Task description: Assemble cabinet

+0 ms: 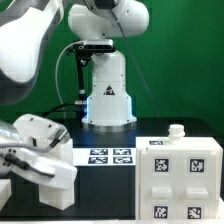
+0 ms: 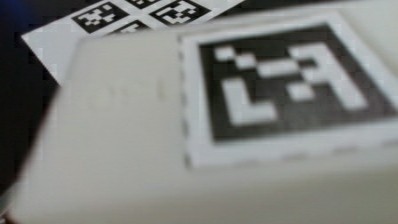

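The cabinet's white box body (image 1: 181, 183) stands at the exterior view's right, with several square tags on its faces and a small white knob (image 1: 177, 131) on top. My gripper (image 1: 16, 168) is low at the exterior view's left edge, far from the box. Its fingers are hidden behind the white hand. In the wrist view a white cabinet part (image 2: 107, 140) with one large tag (image 2: 285, 85) fills the picture, very close and blurred. No fingertips show there. I cannot tell whether the gripper holds this part.
The marker board (image 1: 110, 156) lies flat on the black table between my hand and the box; it also shows in the wrist view (image 2: 139, 13). The robot's base (image 1: 107, 95) stands behind it before a green backdrop.
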